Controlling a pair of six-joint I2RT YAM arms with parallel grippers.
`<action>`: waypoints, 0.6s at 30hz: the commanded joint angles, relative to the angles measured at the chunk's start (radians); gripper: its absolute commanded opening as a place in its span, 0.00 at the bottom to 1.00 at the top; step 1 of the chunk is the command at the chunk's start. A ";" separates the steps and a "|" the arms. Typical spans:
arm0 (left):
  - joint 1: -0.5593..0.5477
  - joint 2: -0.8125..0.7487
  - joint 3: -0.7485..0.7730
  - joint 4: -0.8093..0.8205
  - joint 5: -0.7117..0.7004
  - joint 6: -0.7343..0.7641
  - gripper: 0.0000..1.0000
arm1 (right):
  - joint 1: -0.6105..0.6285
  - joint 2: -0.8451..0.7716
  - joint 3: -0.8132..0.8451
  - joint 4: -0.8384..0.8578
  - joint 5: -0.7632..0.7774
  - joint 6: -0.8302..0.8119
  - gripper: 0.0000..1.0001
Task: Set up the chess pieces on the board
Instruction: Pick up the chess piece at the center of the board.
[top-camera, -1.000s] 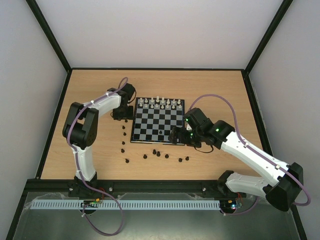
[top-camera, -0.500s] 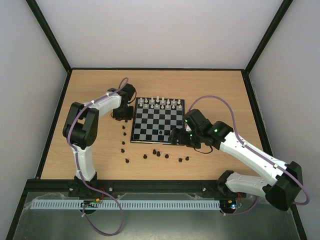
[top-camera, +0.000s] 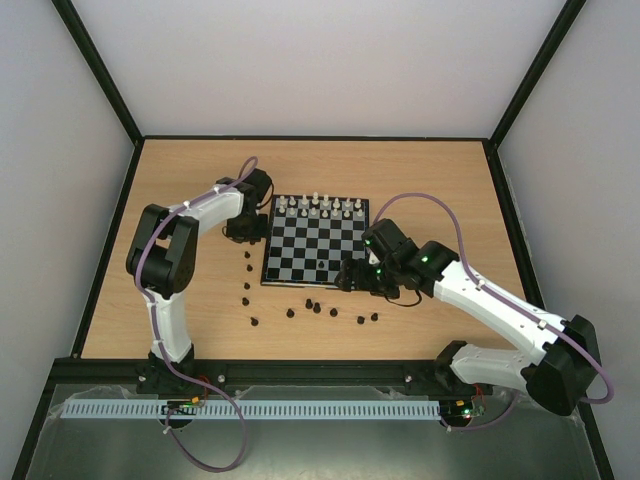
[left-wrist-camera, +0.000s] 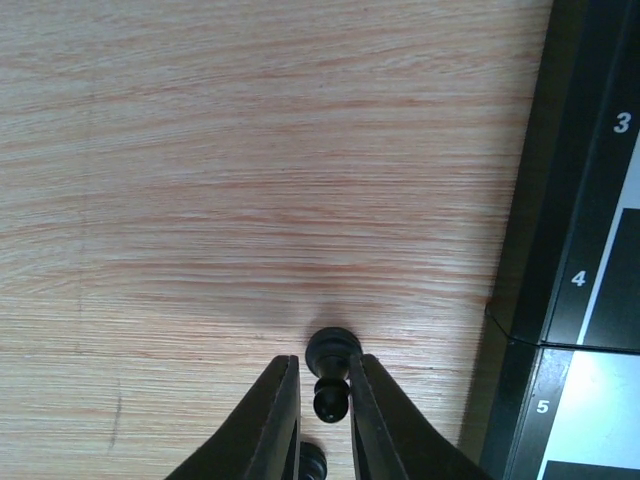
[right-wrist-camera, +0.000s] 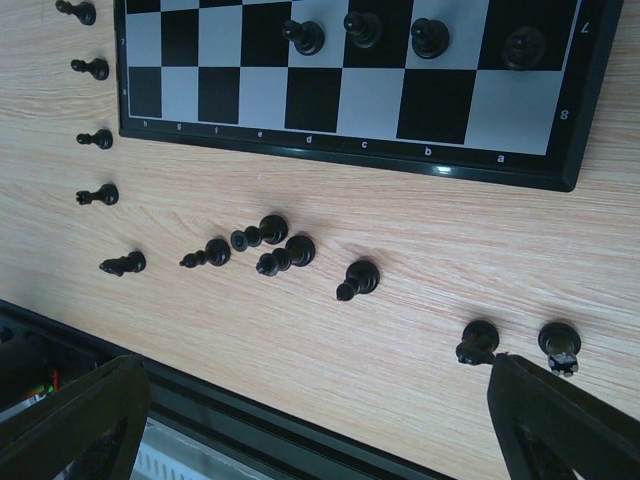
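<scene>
White pieces (top-camera: 320, 206) look set on the board (top-camera: 300, 250), only four black pieces (right-wrist-camera: 362, 28) placed, a dozen-ish strays (right-wrist-camera: 285, 252) left scattered on the surface (top-camera: 430, 180). One black pawn (left-wrist-camera: 331, 385) stands between the left fingers (left-wrist-camera: 280, 420) beside the board; right fingers (right-wrist-camera: 70, 410) are spread wide, empty.

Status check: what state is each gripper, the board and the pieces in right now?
Left gripper, jaws narrow, straddling a black piece on the table; grip uncertain.
Right gripper, open, empty.
Board, flat, partly set.
White pieces, standing on the far rows.
Black pieces, four on board, rest loose on table.
</scene>
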 joint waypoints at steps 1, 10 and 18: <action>-0.004 0.011 -0.009 -0.014 -0.001 0.002 0.14 | 0.005 0.012 -0.012 -0.001 -0.014 -0.011 0.93; -0.006 -0.023 0.003 -0.044 -0.010 0.002 0.02 | 0.005 0.016 -0.005 -0.011 -0.012 -0.013 0.93; -0.088 -0.146 0.102 -0.220 0.021 0.020 0.03 | 0.006 0.005 0.052 -0.054 0.019 -0.008 0.94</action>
